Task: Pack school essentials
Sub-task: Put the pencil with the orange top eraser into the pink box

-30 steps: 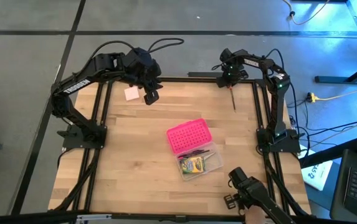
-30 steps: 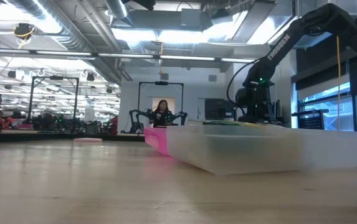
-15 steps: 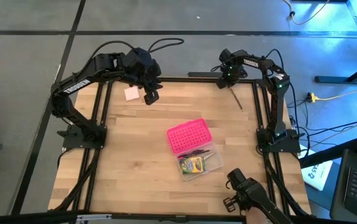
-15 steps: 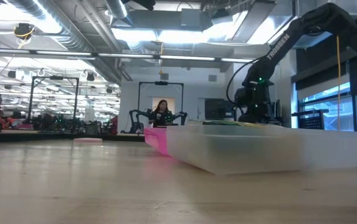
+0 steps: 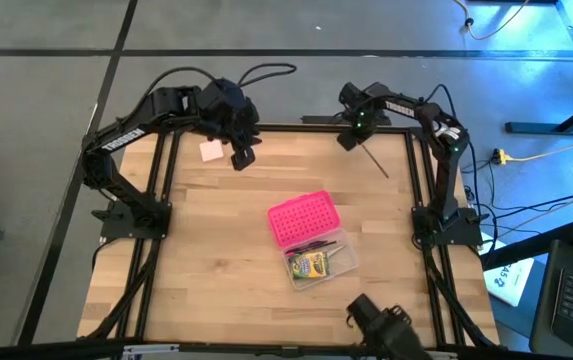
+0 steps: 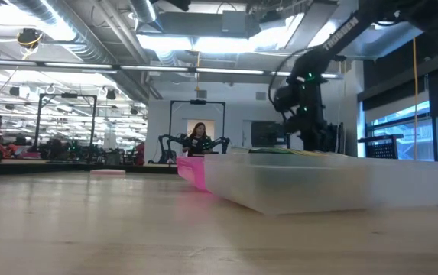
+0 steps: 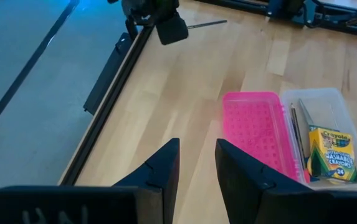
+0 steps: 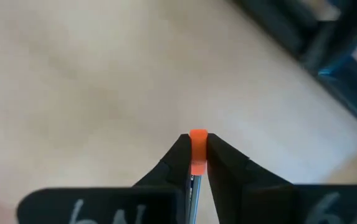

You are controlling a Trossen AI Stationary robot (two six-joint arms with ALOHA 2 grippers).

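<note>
A thin pencil point(image 5: 373, 158) is being pinched by the right gripper point(image 5: 350, 138) at the far right corner of the table point(image 5: 216, 250); in the right wrist view the fingers are being pressed together on its orange end point(image 8: 197, 151), and from above the shaft is seen slanting away from the gripper over the wood, so it is likely being lifted off for carrying to the case. Whether its far tip is touching the table cannot be told. The clear case point(image 5: 319, 262) is sitting open near the table's middle, toward the near edge, its pink lid point(image 5: 303, 218) folded back flat toward the far side, presumably so things can be dropped in from above. A crayon box point(image 5: 309, 265) and a dark pen point(image 7: 294, 127) are lying inside the case, apparently packed. A pink sticky pad point(image 5: 211, 150) is lying at the far left corner, unpacked, just beside the left gripper point(image 5: 243, 155). That gripper is being held idle above the far left part of the table, holding nothing, its fingers point(image 7: 159, 168) standing slightly apart, probably being kept clear while the right arm is working. Scissors are lying in the case too; an eraser is not being seen.
</note>
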